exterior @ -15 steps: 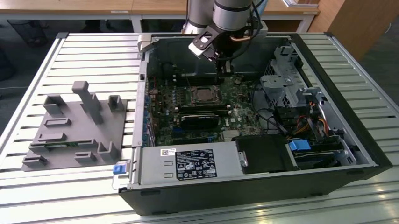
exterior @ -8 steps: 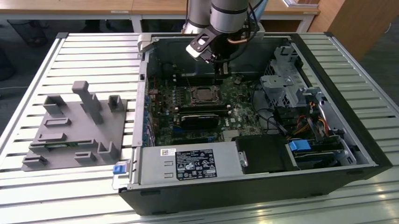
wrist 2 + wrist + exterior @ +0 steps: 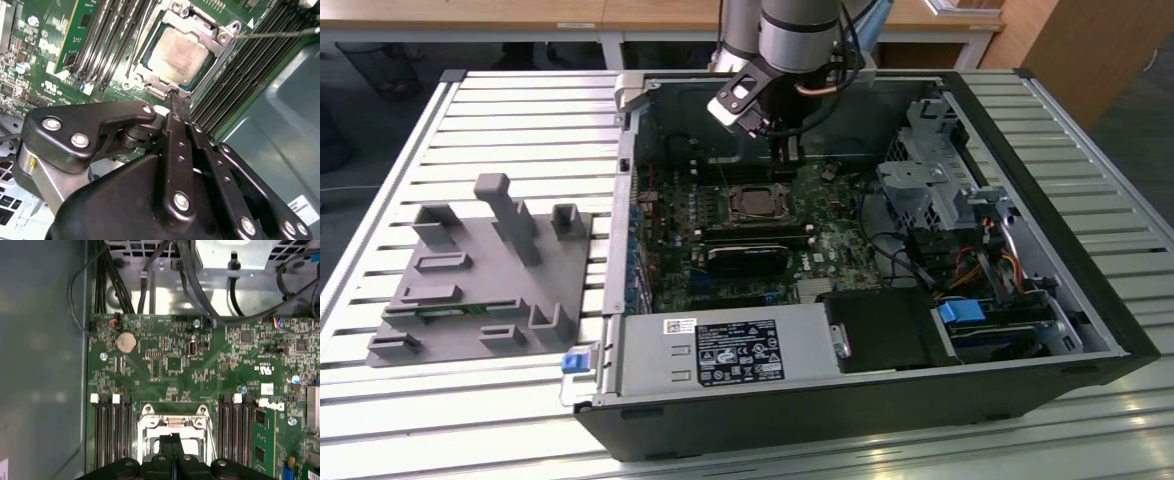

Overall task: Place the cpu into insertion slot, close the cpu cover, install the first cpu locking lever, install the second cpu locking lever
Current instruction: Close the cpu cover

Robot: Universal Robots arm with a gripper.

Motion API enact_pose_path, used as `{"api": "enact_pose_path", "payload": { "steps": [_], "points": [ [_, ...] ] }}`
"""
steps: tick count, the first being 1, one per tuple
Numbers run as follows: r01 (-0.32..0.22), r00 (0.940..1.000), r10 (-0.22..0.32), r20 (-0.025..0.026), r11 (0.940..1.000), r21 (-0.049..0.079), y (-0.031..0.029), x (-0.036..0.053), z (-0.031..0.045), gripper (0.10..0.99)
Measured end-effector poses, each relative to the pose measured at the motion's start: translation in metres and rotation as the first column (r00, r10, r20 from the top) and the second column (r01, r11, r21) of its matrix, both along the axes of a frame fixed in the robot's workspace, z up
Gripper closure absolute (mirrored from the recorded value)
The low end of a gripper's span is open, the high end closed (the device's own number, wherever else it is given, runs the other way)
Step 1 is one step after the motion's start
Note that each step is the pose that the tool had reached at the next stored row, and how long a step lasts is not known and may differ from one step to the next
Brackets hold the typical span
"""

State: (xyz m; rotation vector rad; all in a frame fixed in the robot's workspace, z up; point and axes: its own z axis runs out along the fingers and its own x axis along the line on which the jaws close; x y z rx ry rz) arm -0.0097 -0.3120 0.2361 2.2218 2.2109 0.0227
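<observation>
I see the claw (image 3: 781, 150) reaching down into the open computer case (image 3: 854, 425) at the upper middle of the exterior view. Its two fingers are pressed together with nothing between them. In both wrist views the tips hang just beside one edge of the insertion slot (image 3: 202, 26), though I cannot tell if they touch it. The cpu (image 3: 177, 50) lies flat in that slot, silver-tan top up, with the thin metal frame lying around it. It is square, so it has no long axis, and its edges line up with the frame. A thin lever rod (image 3: 272, 34) juts from one corner across the memory slots (image 3: 250, 65), which crowd the slot closely on two opposite sides. A black heatsink block (image 3: 750, 255) sits near a third side. A grey fixture (image 3: 480, 270) stands well apart on the worktop (image 3: 480, 410), at the exterior view's left.
</observation>
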Motion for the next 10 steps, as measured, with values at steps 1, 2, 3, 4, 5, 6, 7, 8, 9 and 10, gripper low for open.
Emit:
{"api": "enact_pose_path", "payload": {
  "steps": [1,2,3,4,5,6,7,8,9,10],
  "points": [
    [0.000,1.0000,0.000,0.0000,1.0000,0.000,0.0000,-0.0013,-0.0001,0.980],
    [0.000,1.0000,0.000,0.0000,1.0000,0.000,0.0000,-0.0029,-0.0002,0.980],
    [0.000,1.0000,0.000,0.0001,1.0000,0.000,0.0001,-0.0045,-0.0002,0.980],
    [0.000,1.0000,0.000,0.0001,1.0000,0.000,0.0001,-0.0058,-0.0002,0.980],
    [0.000,1.0000,0.000,0.0001,1.0000,0.000,0.0000,-0.0070,-0.0002,0.980],
    [0.000,1.0000,0.000,0.0000,1.0000,0.000,0.0000,-0.0081,-0.0002,0.980],
    [0.000,1.0000,0.000,0.0001,1.0000,0.000,0.0000,-0.0089,-0.0002,0.980],
    [0.000,1.0000,0.000,0.0001,1.0000,0.000,0.0000,-0.0098,-0.0003,0.980],
    [0.000,1.0000,0.000,0.0001,1.0000,0.000,0.0000,-0.0106,-0.0003,0.980],
    [0.000,1.0000,0.000,0.0000,1.0000,0.000,0.0000,-0.0115,-0.0002,0.980]
  ]
}}
